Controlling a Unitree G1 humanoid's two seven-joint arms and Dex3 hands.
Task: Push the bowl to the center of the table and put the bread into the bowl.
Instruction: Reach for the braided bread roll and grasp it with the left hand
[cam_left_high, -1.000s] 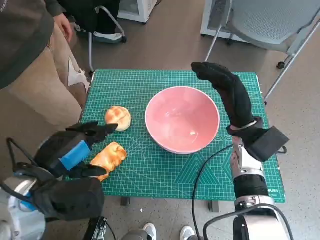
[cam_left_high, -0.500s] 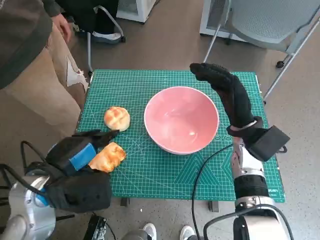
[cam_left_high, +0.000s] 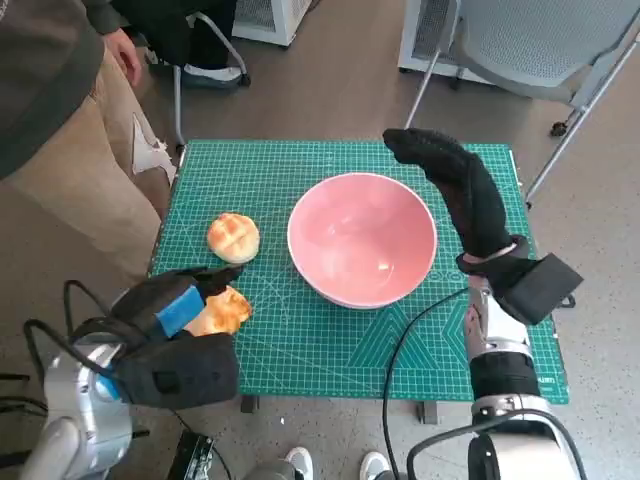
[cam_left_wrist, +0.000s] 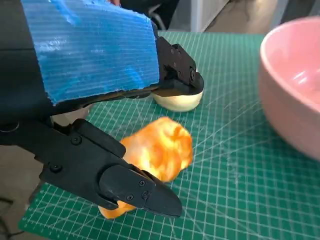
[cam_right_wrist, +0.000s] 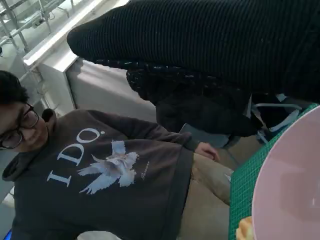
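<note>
Bread (cam_left_high: 218, 311) long axis diagonal toward bowl (cam_left_high: 362, 238); left robot hand (cam_left_high: 170, 305) spread over it, grasping nothing; right robot hand (cam_left_high: 455, 190) released.

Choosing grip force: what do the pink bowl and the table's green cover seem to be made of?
The pink bowl looks like glazed ceramic or hard plastic: smooth, with glossy highlights. The green cover looks like a matte rubbery cutting mat, printed with a white grid.

The left hand (cam_left_high: 172, 305) hung low with fingers spread apart; the right hand (cam_left_high: 455, 190) was raised, fingers extended, holding nothing.
</note>
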